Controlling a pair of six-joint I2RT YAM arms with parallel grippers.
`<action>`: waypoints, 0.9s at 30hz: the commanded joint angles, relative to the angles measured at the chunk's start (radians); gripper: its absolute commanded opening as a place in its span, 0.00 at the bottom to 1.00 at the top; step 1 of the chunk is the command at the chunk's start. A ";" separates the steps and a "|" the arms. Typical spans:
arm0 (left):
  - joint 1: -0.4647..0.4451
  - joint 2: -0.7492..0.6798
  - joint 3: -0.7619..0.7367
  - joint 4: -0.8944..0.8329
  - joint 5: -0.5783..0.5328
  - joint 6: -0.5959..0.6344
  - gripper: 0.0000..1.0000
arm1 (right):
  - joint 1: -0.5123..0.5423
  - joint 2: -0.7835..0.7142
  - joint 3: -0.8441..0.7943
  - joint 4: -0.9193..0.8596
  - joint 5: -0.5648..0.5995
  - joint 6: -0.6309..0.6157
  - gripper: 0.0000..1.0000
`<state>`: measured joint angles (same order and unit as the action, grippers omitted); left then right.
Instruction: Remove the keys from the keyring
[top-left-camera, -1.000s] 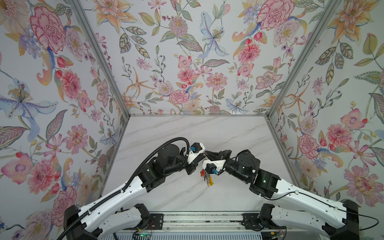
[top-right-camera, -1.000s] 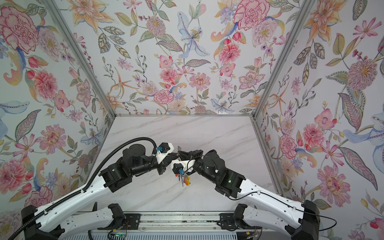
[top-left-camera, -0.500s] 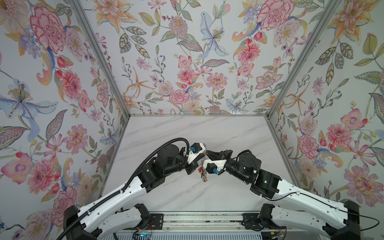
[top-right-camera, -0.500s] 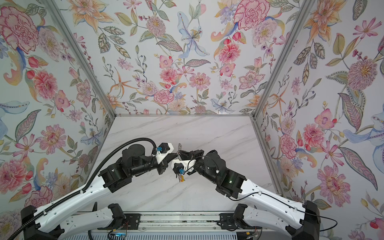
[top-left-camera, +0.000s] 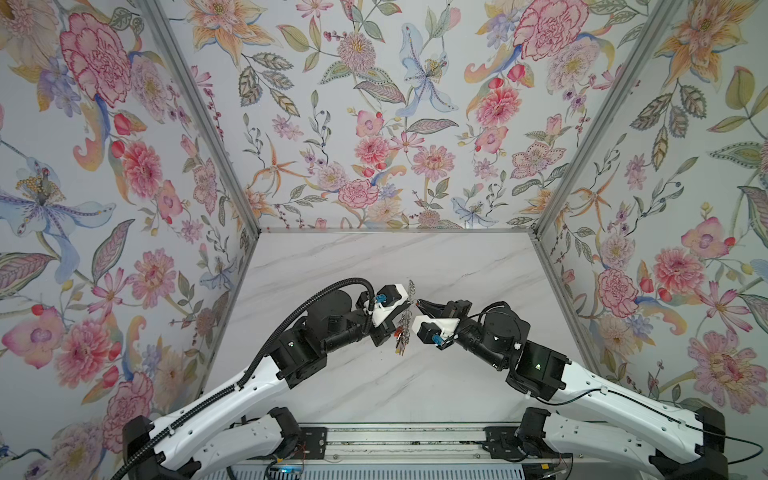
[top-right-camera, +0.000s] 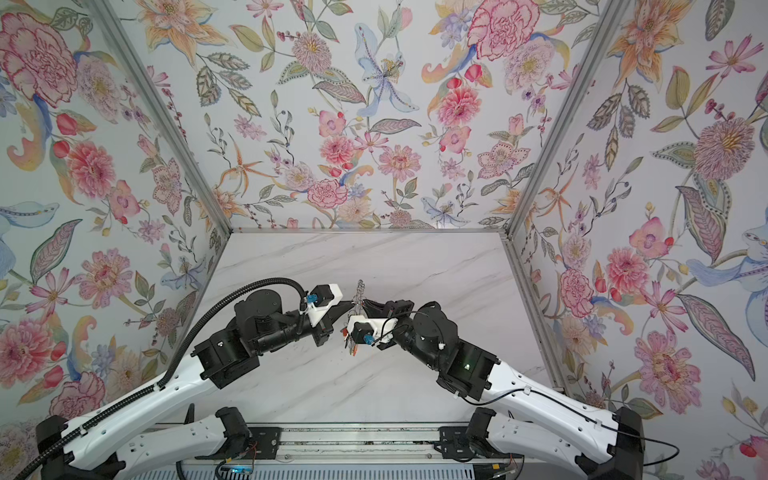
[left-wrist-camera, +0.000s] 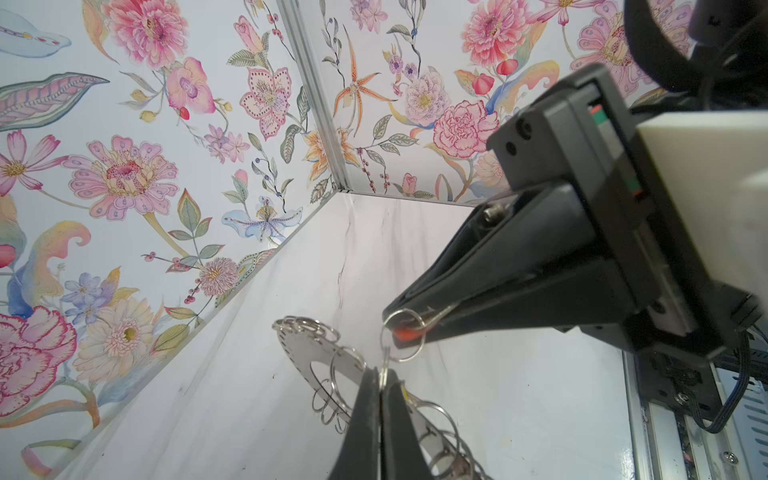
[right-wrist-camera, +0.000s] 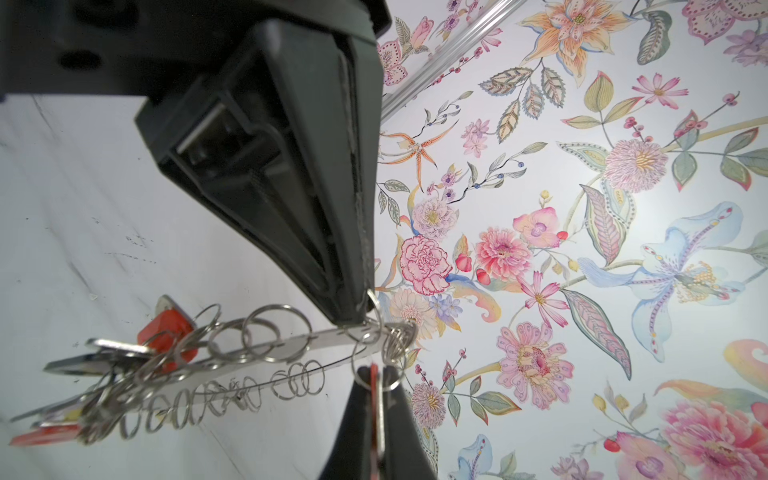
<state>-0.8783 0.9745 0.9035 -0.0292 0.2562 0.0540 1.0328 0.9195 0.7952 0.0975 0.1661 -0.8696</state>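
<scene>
The keyring, a flat grey disc fringed with wire loops, hangs edge-on above the table between both arms. My left gripper is shut on a wire loop at its rim. My right gripper is shut on a red-tagged key whose split ring links to that loop. It meets the left gripper tip to tip. The other keys, with red and orange tags, dangle in a bunch from the lower rim.
The white marble table is walled by floral panels at the left, back and right. A metal rail runs along the front edge between the arm bases.
My left jaws have closed fully on the wire loop. The hanging bunch of keys has swung slightly left and up. The right gripper stays shut.
</scene>
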 joint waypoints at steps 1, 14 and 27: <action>0.005 -0.036 -0.010 0.092 -0.056 0.016 0.00 | -0.007 -0.023 -0.022 -0.005 0.013 0.059 0.00; 0.006 -0.042 -0.017 0.162 -0.026 0.011 0.00 | -0.046 0.004 -0.009 -0.063 -0.033 0.135 0.00; 0.006 -0.037 -0.028 0.222 -0.012 0.020 0.00 | -0.061 0.039 0.010 -0.084 -0.091 0.179 0.00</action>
<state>-0.8783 0.9684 0.8604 0.0612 0.2657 0.0639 0.9810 0.9470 0.7914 0.0746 0.0879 -0.7238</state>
